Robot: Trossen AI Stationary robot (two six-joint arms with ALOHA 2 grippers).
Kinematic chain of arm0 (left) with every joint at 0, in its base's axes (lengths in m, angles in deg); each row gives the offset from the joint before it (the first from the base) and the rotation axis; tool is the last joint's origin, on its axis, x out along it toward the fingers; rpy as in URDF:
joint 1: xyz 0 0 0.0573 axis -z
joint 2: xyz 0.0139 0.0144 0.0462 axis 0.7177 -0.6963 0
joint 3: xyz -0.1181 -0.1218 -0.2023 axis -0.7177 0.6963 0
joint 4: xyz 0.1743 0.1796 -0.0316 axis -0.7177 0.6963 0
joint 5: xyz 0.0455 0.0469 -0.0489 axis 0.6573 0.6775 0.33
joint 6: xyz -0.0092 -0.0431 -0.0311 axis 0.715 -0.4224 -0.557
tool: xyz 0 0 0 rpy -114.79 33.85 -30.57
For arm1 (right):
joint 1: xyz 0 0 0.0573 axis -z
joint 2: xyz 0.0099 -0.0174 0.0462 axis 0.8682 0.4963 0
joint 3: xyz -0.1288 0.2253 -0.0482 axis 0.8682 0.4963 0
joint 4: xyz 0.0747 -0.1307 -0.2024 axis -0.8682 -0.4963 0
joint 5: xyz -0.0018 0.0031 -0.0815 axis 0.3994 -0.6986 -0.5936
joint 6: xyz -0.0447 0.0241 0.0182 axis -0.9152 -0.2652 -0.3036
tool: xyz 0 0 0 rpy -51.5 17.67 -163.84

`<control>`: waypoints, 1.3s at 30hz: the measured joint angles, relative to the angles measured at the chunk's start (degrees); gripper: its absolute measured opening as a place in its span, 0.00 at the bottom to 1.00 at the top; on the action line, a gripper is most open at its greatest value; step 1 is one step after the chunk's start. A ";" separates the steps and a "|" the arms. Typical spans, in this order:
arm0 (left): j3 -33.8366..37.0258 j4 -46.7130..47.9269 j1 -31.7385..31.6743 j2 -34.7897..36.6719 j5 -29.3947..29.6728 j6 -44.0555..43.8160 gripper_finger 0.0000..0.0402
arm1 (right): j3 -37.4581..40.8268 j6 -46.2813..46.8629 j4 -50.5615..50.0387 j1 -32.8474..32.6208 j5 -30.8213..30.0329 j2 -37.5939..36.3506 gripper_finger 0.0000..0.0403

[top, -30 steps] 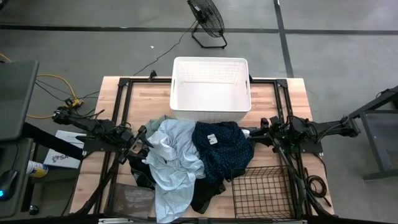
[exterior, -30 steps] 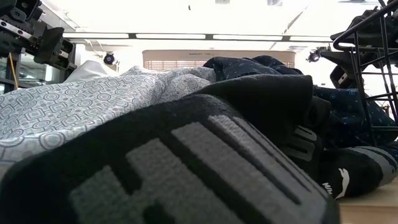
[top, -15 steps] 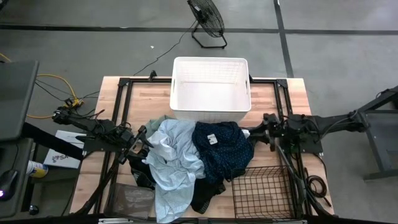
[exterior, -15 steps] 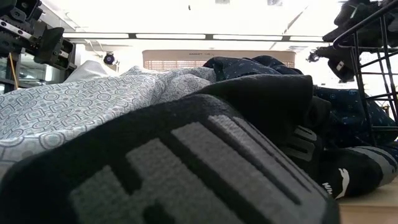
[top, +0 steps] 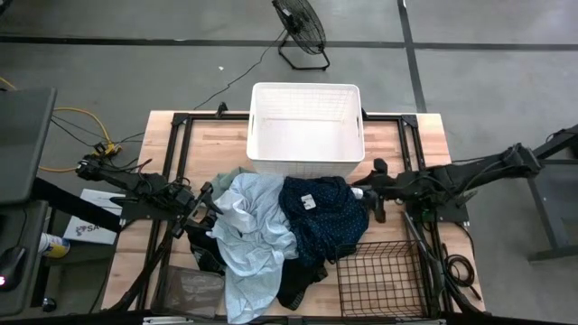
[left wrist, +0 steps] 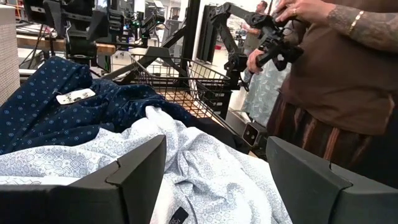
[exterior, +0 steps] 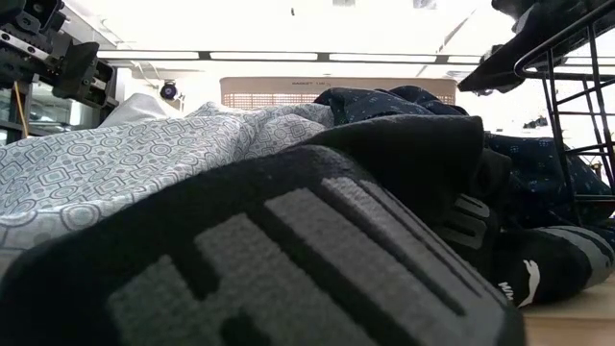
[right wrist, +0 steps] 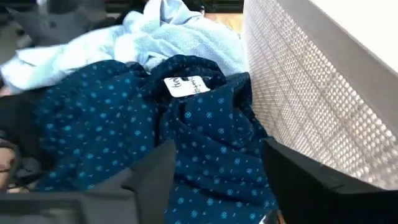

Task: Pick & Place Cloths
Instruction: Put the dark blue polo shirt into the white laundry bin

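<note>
The cloths lie in one pile at the table's middle. In it are a light blue cloth (top: 251,226), a dark navy dotted cloth (top: 323,217) with a white tag, black cloths (top: 293,282) and a grey-green cloth (top: 194,289) at the far left. The black cloth with grey lettering (exterior: 288,250) fills the low view. My left gripper (top: 206,200) (left wrist: 214,146) is open at the pile's left edge, over the light blue cloth (left wrist: 205,168). My right gripper (top: 361,192) (right wrist: 217,149) is open just right of the navy cloth (right wrist: 124,118), facing it.
A white plastic laundry basket (top: 305,131) stands at the far middle, right behind the pile. A black wire basket (top: 384,275) sits at the near right, touching the navy cloth. A person (left wrist: 329,74) stands beyond the table holding a hand controller. Bare wood (top: 144,262) shows at the near left.
My right gripper has turned and moved closer to the navy cloth's right edge. The cloths have stayed where they were.
</note>
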State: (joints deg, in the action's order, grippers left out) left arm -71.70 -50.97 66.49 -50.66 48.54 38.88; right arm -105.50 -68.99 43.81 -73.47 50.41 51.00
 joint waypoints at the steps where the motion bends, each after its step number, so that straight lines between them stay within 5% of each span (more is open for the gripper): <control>1: 0.00 0.02 0.00 -0.02 0.00 0.02 0.68 | -0.40 -0.59 0.25 -0.40 -0.37 1.25 0.64; 11: 0.00 0.02 0.02 0.00 0.00 0.02 0.68 | -7.06 -8.13 2.43 -1.03 -0.41 14.65 0.89; 28: 0.00 0.00 0.02 0.00 0.00 0.01 0.68 | -12.98 -8.92 7.39 5.29 7.35 35.07 0.90; 39: 0.00 0.02 0.02 0.00 0.00 0.02 0.68 | -13.00 -1.24 7.18 5.41 9.03 40.38 0.84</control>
State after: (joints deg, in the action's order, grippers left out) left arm -71.70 -50.95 66.51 -50.66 48.54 38.90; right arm -118.50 -70.23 51.00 -68.06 59.43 91.38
